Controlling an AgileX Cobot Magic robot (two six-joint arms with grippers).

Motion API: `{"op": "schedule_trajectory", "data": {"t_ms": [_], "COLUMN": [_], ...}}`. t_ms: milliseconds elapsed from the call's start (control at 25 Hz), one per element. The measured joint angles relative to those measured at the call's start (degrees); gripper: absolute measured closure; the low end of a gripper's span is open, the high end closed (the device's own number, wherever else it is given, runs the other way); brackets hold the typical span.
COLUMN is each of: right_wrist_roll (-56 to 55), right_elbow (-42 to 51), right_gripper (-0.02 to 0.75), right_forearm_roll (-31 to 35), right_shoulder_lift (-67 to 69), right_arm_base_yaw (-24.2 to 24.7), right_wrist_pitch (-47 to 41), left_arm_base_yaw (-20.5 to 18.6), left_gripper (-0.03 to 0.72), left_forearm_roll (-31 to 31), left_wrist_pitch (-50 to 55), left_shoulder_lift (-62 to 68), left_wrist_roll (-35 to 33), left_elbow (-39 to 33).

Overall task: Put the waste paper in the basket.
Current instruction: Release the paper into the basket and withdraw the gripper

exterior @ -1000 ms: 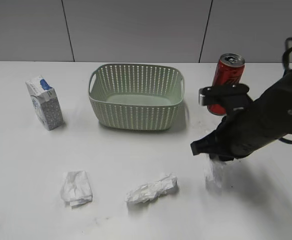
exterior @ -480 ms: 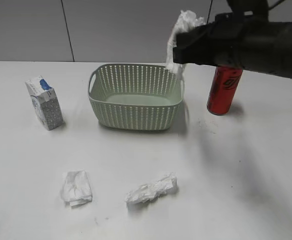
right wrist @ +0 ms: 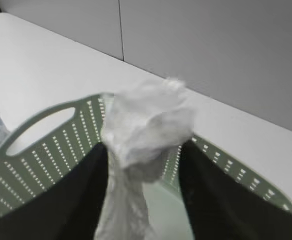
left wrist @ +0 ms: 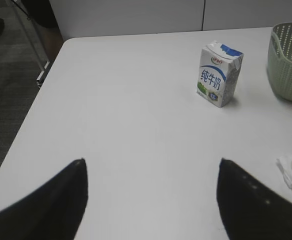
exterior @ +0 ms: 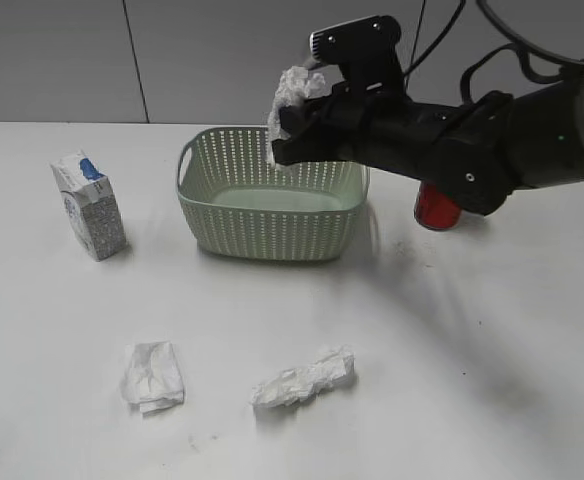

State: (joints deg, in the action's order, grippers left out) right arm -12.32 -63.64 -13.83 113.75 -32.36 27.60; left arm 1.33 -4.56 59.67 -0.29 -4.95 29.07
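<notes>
My right gripper (exterior: 285, 128) is opening to let go of one wad of waste paper (exterior: 291, 93) in the air above the back of the basket (exterior: 272, 218). In the right wrist view the wad (right wrist: 148, 122) sits between the two dark fingers of the gripper (right wrist: 145, 148), with the basket's perforated wall (right wrist: 41, 152) below. Two more wads lie on the table in front of the basket, one at the left (exterior: 153, 375) and one in the middle (exterior: 304, 376). My left gripper (left wrist: 151, 162) is open and empty above bare table. It does not show in the exterior view.
An upright white-and-blue packet (exterior: 89, 205) stands left of the basket and also shows in the left wrist view (left wrist: 218, 75). A red can (exterior: 435, 205) stands right of the basket, mostly hidden behind my right arm. The table's left edge (left wrist: 38, 100) is near the left gripper.
My right gripper lifted the wad from the table at the right, carried it up to the basket's right rim, then moved left over the basket. The other two wads have not moved.
</notes>
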Motion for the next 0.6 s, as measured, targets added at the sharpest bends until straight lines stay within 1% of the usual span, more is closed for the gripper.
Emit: {"op": "schedule_trajectory", "data": {"t_ms": [120, 200, 280, 400, 480, 600], "right_wrist_roll": [0.05, 0.05, -0.06, -0.96, -1.29, -1.24], "right_elbow": [-1.92, -2.56, -3.14, -3.55, -3.68, -4.85], "right_gripper": [0.209, 0.135, 0.113, 0.117, 0.134, 0.157], "right_forearm_roll": [-0.12, -0.25, -0.31, -0.36, 0.04, 1.21], "right_shoulder_lift": [1.39, 1.46, 1.2, -1.38, -4.98, -10.67], "right_arm_base_yaw": [0.0, 0.0, 0.0, -0.21, -1.06, -2.29], "right_wrist_pitch": [-3.08, -4.77, -6.37, -12.11, -18.92, -32.91], "left_arm_base_yaw": [0.0, 0.0, 0.0, 0.0, 0.0, 0.0], "left_gripper": [0.098, 0.098, 0.098, 0.098, 0.098, 0.098], "left_forearm_roll": [0.0, 0.0, 0.0, 0.0, 0.0, 0.06], "left_wrist_pitch": [0.0, 0.0, 0.0, 0.0, 0.0, 0.0], "left_shoulder_lift": [0.0, 0.0, 0.0, 0.0, 0.0, 0.0], "left_wrist_roll": [0.0, 0.0, 0.0, 0.0, 0.0, 0.0], "left_elbow": [0.0, 0.0, 0.0, 0.0, 0.0, 0.0]}}
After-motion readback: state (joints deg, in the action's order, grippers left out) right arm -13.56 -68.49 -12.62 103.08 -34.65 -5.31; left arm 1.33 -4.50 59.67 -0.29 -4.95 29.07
